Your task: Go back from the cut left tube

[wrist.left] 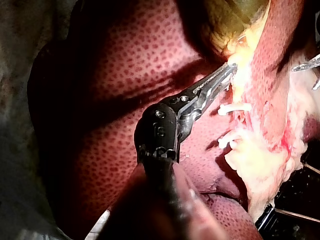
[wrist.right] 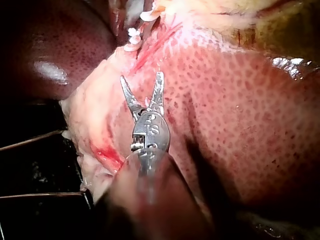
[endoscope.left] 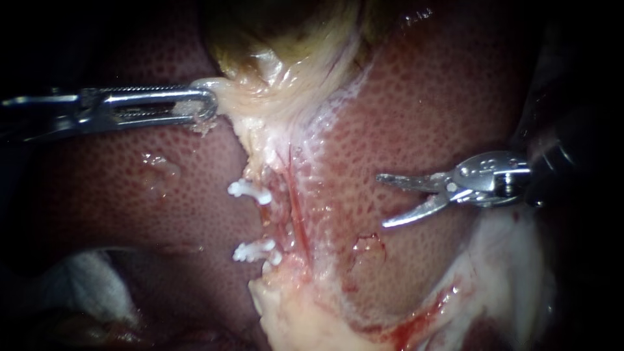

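Two white clips [endoscope.left: 250,190] [endoscope.left: 257,250] sit one below the other on the pale tissue strand beneath the gallbladder [endoscope.left: 286,45], with a gap of raw tissue between them. My right instrument [endoscope.left: 382,200] hangs over the liver [endoscope.left: 422,104], well to the right of the clips, its two thin curved jaws open and empty. The right wrist view shows the same open jaws [wrist.right: 141,77], with the clips [wrist.right: 134,37] ahead of them. My left instrument [endoscope.left: 207,107] is shut on the gallbladder's pale lower edge and holds it to the left; the left wrist view shows that hold [wrist.left: 226,74].
Dark red liver lies on both sides of the pale strand. Fatty white tissue [endoscope.left: 292,318] with some blood spreads below the clips and toward the lower right. White gauze [endoscope.left: 84,286] shows at the lower left. A small raw patch [endoscope.left: 367,247] marks the liver surface.
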